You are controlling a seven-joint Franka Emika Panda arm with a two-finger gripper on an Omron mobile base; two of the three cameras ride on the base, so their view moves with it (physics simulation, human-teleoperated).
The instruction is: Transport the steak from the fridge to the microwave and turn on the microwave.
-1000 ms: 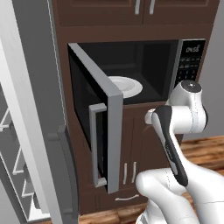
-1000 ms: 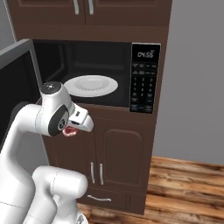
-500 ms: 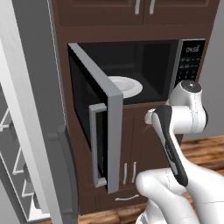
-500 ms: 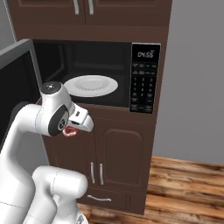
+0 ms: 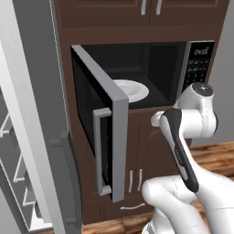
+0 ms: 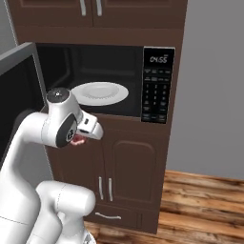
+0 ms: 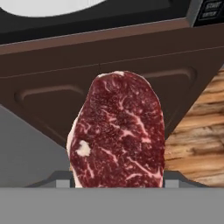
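The steak (image 7: 118, 131), red marbled meat with a pale edge, hangs between my fingertips in the hand view, and my gripper (image 7: 118, 181) is shut on it. In the right base view a sliver of the steak (image 6: 78, 139) peeks out under my gripper (image 6: 83, 136), just below and in front of the open microwave (image 6: 119, 66). The microwave's door (image 5: 107, 132) is swung out to the left. A white plate (image 6: 99, 93) lies inside, and the keypad (image 6: 156, 93) is at the right. The fridge (image 5: 39, 114) stands at the left with its door open.
Dark brown cabinet doors (image 6: 128, 167) sit under the microwave, right in front of the steak. More cabinets (image 5: 151, 9) are above it. The wooden floor (image 6: 205, 209) runs to the right, below a grey wall (image 6: 214, 86). Wire fridge shelves (image 5: 13, 173) show at the far left.
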